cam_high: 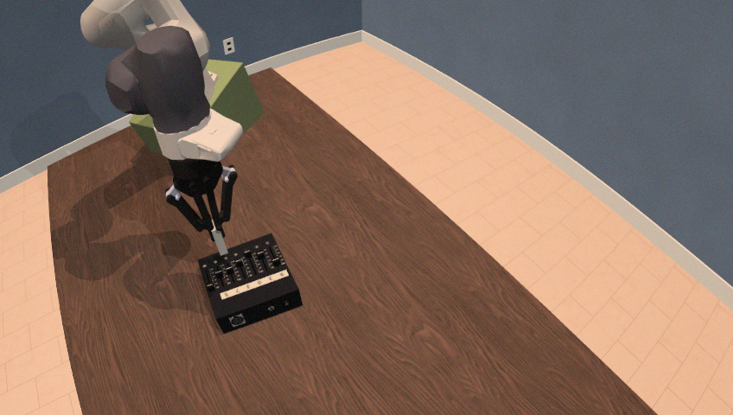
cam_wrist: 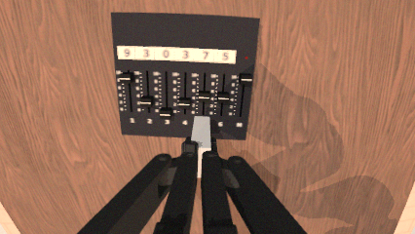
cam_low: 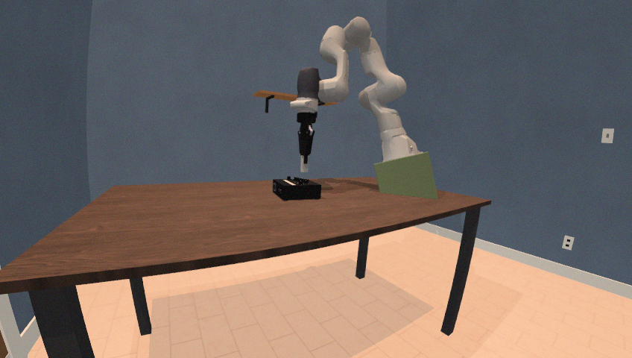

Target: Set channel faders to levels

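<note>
Gripper [cam_wrist: 201, 128]: fingers pressed together, holding nothing (raised above the desk).
Lighting desk [cam_high: 257, 297]: under the fingertips, toward the table's [cam_high: 411, 267] base-end edge.

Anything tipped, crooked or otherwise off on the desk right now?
Nothing stands out. The lighting desk sits flat on the table, its tape strip straight and readable. The shut gripper hovers above the desk's near edge, touching no fader.
</note>
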Controlling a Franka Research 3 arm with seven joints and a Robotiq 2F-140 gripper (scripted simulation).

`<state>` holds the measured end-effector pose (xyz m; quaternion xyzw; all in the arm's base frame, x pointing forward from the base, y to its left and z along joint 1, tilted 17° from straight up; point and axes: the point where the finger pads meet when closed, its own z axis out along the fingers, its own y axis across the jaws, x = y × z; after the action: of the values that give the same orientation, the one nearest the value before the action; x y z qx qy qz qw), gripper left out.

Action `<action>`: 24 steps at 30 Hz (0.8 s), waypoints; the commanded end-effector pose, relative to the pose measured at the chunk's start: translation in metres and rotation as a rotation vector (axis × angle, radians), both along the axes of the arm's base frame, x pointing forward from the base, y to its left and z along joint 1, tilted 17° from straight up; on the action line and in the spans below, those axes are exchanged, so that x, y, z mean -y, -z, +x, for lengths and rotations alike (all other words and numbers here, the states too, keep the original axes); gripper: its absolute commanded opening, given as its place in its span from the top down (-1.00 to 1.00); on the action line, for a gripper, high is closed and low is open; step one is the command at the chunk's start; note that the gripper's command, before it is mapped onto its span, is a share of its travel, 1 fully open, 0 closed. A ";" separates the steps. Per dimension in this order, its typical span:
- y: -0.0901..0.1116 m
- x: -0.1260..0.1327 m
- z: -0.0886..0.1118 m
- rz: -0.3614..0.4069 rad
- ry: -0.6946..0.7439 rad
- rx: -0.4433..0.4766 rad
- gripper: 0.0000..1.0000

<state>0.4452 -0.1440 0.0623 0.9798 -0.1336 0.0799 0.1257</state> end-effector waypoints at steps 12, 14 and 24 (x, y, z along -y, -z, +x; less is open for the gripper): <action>0.009 0.004 0.003 0.000 -0.001 0.004 1.00; 0.009 0.004 0.003 0.000 -0.001 0.004 1.00; 0.014 0.006 0.004 0.000 -0.001 0.004 1.00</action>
<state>0.4461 -0.1479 0.0480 0.9804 -0.1300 0.0780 0.1259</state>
